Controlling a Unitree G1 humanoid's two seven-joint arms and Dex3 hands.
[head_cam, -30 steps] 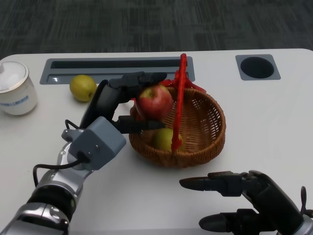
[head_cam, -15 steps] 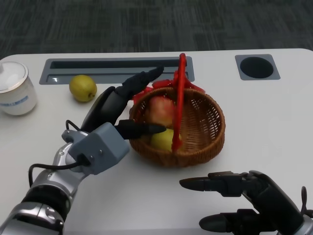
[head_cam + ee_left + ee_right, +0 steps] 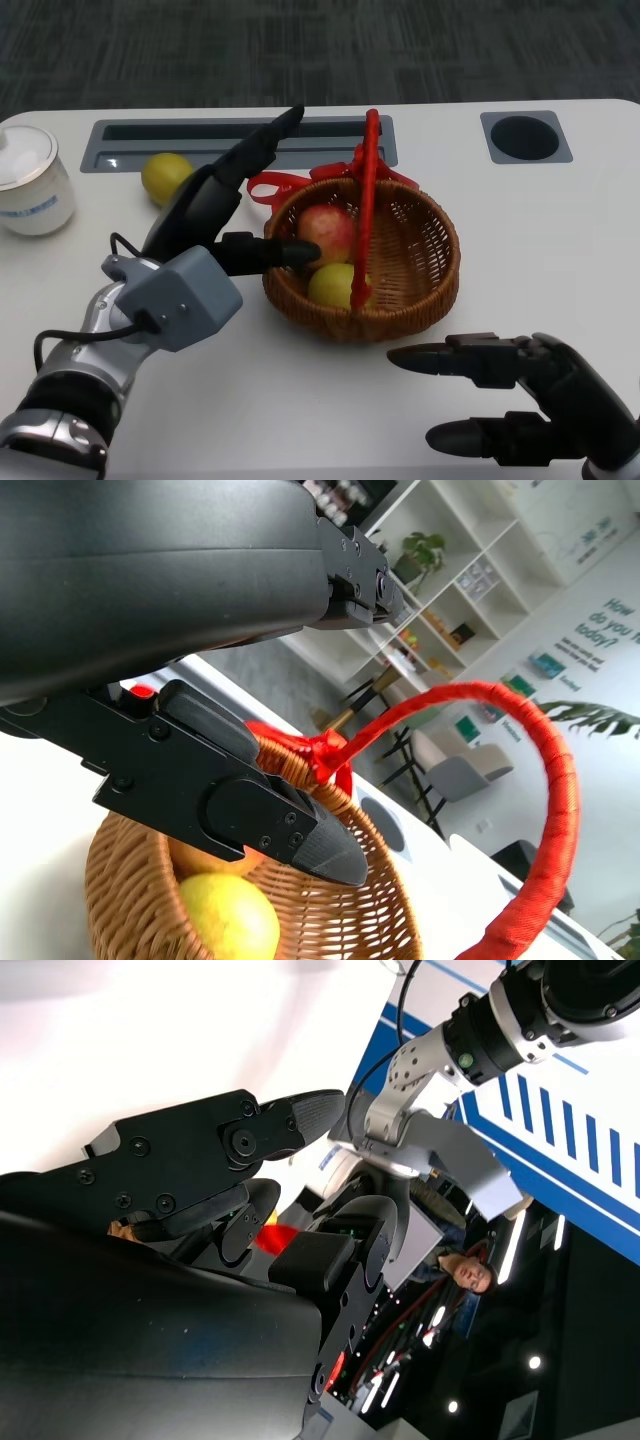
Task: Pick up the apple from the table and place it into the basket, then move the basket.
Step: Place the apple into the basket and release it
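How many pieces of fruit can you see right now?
3: an apple and a yellow-green fruit inside the basket, plus a lemon on the table. More may be hidden.

The apple (image 3: 328, 232) lies in the basket (image 3: 425, 275), behind a second fruit (image 3: 332, 285). My left hand (image 3: 215, 215) is beside the basket's left rim; my right hand (image 3: 520, 400) sits before it.

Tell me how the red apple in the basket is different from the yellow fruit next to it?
The red apple is reddish and looks bigger; the yellow fruit is yellow-green and smaller. The apple lies toward the basket's far side, the yellow fruit nearer the robot. Both are round and lie one behind the other inside.
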